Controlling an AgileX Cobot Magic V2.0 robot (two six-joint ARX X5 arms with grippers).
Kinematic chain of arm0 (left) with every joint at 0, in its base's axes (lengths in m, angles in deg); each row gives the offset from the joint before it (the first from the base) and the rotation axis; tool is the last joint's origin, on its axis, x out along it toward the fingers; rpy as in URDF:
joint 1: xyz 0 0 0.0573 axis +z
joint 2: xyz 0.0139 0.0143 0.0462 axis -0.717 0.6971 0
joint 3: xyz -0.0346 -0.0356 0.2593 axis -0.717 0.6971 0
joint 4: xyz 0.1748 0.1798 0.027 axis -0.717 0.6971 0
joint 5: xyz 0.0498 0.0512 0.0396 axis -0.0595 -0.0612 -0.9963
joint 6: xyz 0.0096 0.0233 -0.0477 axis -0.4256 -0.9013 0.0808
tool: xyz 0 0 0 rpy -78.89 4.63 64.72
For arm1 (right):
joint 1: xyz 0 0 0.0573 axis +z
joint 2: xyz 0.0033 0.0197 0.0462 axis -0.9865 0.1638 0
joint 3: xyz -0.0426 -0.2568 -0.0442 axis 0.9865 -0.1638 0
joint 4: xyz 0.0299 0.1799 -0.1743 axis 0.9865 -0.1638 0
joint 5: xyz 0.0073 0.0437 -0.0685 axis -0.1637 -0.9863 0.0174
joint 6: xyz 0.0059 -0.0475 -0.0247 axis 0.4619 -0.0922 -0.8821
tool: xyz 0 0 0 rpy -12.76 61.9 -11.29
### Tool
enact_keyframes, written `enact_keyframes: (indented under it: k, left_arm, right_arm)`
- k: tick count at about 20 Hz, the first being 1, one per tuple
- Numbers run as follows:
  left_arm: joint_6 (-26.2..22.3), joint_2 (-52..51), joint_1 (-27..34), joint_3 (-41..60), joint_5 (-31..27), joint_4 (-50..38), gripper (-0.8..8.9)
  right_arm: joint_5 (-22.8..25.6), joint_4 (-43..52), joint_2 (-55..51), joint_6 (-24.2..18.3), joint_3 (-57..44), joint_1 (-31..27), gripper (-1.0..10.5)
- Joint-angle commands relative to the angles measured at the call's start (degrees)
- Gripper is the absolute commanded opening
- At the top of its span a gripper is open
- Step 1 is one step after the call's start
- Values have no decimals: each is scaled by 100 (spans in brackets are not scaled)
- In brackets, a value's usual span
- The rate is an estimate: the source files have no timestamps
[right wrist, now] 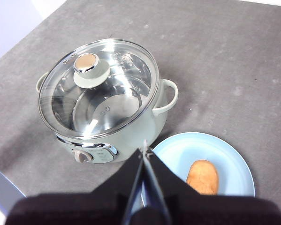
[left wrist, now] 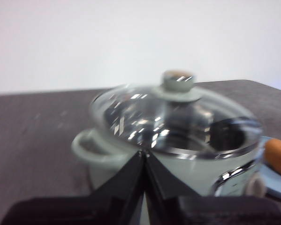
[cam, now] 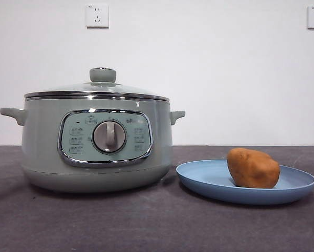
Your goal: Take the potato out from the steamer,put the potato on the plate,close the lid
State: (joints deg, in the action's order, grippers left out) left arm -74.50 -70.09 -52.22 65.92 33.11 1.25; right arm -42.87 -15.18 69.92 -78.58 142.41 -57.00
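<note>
I see the potato [cam: 253,168] lying on the plate [cam: 204,178], just beside the steamer [cam: 41,136], whose lid [cam: 101,86] is on. My left gripper [left wrist: 144,153] and right gripper [right wrist: 145,151] hang above, jaws pressed together, empty.

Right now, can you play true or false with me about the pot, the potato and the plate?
1. The potato is lying on the blue plate. True.
2. The lid is off the steamer. False: the lid sits on top of it, closing it.
3. The right gripper is holding the potato. False: its jaws are shut on nothing, up above the table.
4. The plate is beside the steamer, not under it. True.
5. The left gripper is holding the lid's knob. False: it is shut and empty, apart from the knob.
</note>
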Motion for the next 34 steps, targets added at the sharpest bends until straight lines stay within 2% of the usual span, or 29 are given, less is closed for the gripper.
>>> enact_keyframes:
  k: [1, 6, 11, 31, 34]
  left_arm:
    - [461, -157, 22, 299, -442, -103, -4]
    - [544, -466, 52, 494, -684, 186, -3]
    - [811, -848, 149, 494, -977, 1281, -4]
    - [905, -887, 151, 494, -973, 1307, -4]
    - [905, -887, 151, 494, -973, 1307, -4]
  right_arm:
    - [17, 20, 2, -22, -11, 0, -1]
    - [17, 20, 2, -22, -11, 0, -1]
    - [17, 20, 2, -22, -11, 0, -1]
    - [4, -7, -22, -11, -11, 13, -1]
    - [304, 94, -70, -577, -98, -245, 0]
